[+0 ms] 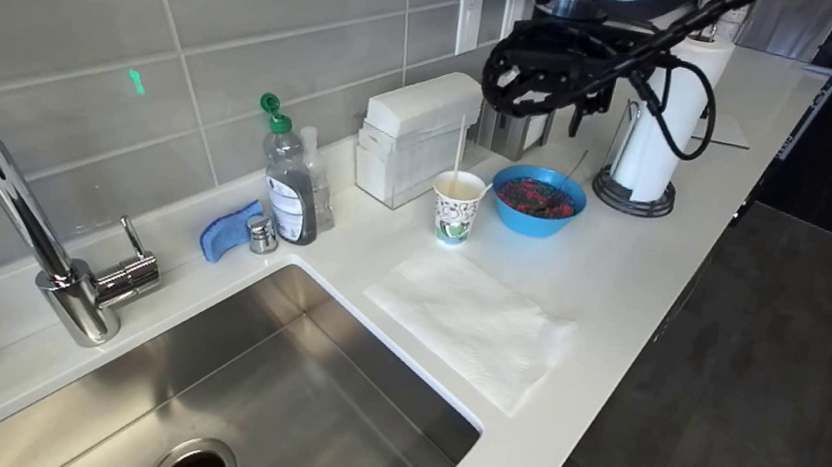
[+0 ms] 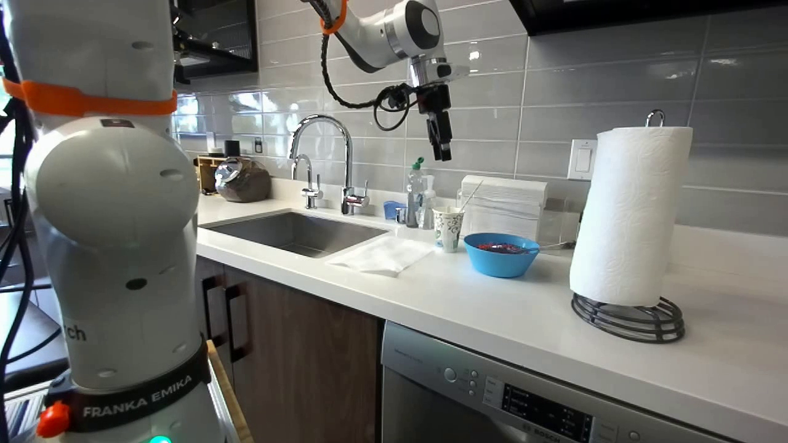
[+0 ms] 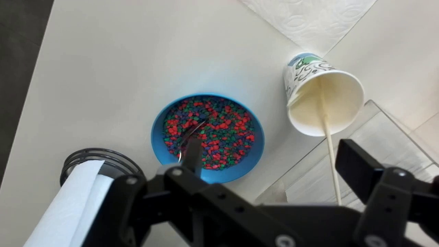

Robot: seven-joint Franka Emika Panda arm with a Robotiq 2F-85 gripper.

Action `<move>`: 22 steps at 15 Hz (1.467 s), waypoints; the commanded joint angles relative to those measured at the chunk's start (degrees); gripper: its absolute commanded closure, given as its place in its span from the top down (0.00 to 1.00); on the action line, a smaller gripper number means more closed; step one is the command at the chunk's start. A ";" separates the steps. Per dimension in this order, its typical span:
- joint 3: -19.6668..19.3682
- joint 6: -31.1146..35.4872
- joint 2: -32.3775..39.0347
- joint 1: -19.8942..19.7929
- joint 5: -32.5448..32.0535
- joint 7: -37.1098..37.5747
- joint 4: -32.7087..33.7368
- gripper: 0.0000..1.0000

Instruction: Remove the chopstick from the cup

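Observation:
The cup [image 3: 296,77] is pale with a grey and green pattern and stands upright on the counter; it shows in both exterior views [image 1: 455,219] [image 2: 447,231]. A thin pale chopstick [image 3: 332,154] stands in it and sticks well out above the rim [image 1: 460,144] [image 2: 470,194]. My gripper [image 3: 272,159] is open, with nothing between its fingers. In the exterior views it hangs above the counter [image 1: 583,118] [image 2: 442,151], higher than the cup and apart from the chopstick. In the wrist view the chopstick's upper end appears between the fingers, near the right one. The cup's inner bottom is unclear.
A blue bowl [image 3: 247,161] of coloured pebbles with a spoon stands beside the cup. A boxy white towel container [image 1: 401,168] is behind it. A paper towel roll [image 2: 634,215], soap bottle [image 1: 288,187], flat paper towel [image 1: 477,324] and sink [image 1: 317,420] are nearby.

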 commanded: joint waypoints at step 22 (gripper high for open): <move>-10.33 17.86 20.75 11.92 -27.86 19.68 11.89 0.50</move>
